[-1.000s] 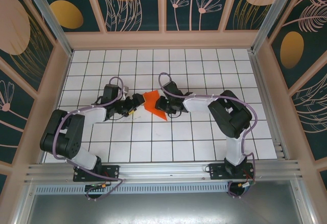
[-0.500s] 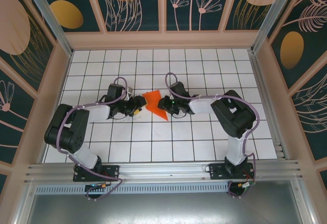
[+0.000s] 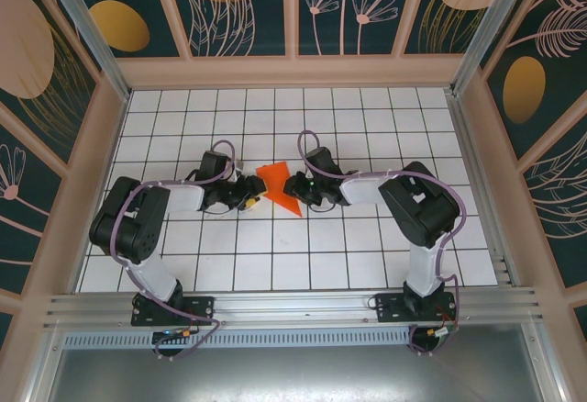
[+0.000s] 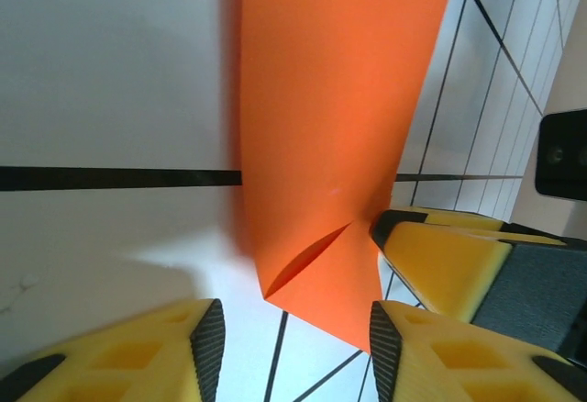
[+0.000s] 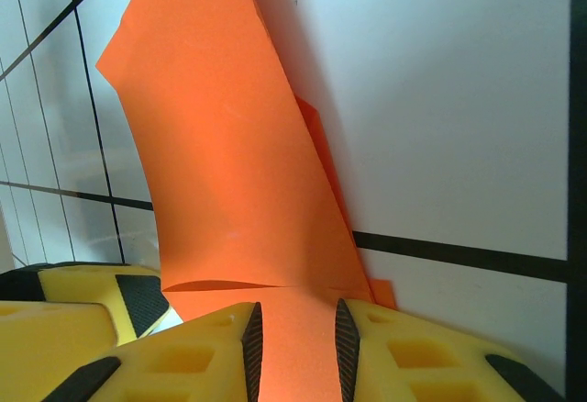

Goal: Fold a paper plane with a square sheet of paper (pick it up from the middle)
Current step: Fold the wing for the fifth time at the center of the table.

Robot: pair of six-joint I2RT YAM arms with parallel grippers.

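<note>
The orange-red paper (image 3: 279, 185), folded to a pointed shape, lies on the white grid floor between both arms. My left gripper (image 3: 249, 196) sits at its left corner. In the left wrist view the paper's (image 4: 330, 117) pointed corner lies between my left gripper's (image 4: 293, 312) jaws, which stand apart and do not pinch it. My right gripper (image 3: 293, 186) is on the paper's right side. Its jaws (image 5: 293, 318) stand a narrow gap apart with the paper (image 5: 229, 173) spreading flat under and between them; a flap curves upward beyond.
The white gridded floor (image 3: 367, 246) is walled by patterned panels and a metal frame (image 3: 275, 303) at the near edge. My right gripper's yellow finger (image 4: 445, 260) shows close beside the left jaws.
My left gripper has slid right up to the paper's corner and its jaws have narrowed. The right gripper shifted slightly early on, then stayed on the paper.
</note>
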